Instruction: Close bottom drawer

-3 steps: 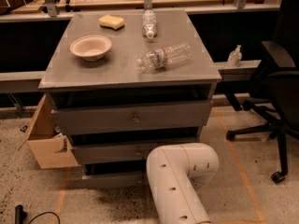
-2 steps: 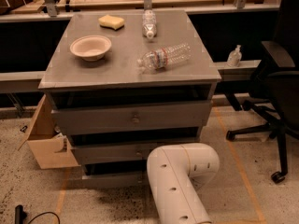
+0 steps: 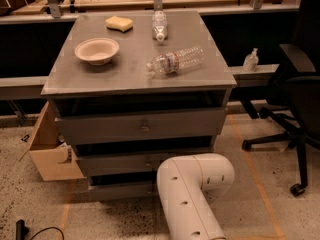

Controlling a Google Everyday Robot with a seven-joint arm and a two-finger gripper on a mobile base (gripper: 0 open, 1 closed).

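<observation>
Hand hidden, bottom drawer not closed yet

My hand is out of sight behind my white arm (image 3: 192,194) at 6 o'clock, so I cannot tell if it is spread or pressed together. At 9 o'clock from the arm is the bottom drawer (image 3: 117,190). The dark gap above its front suggests it is a little out, so I think the push remains.

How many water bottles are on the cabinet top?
2: back bottle by the far edge; front bottle on its side. The pincer is hidden past the white arm.
</observation>
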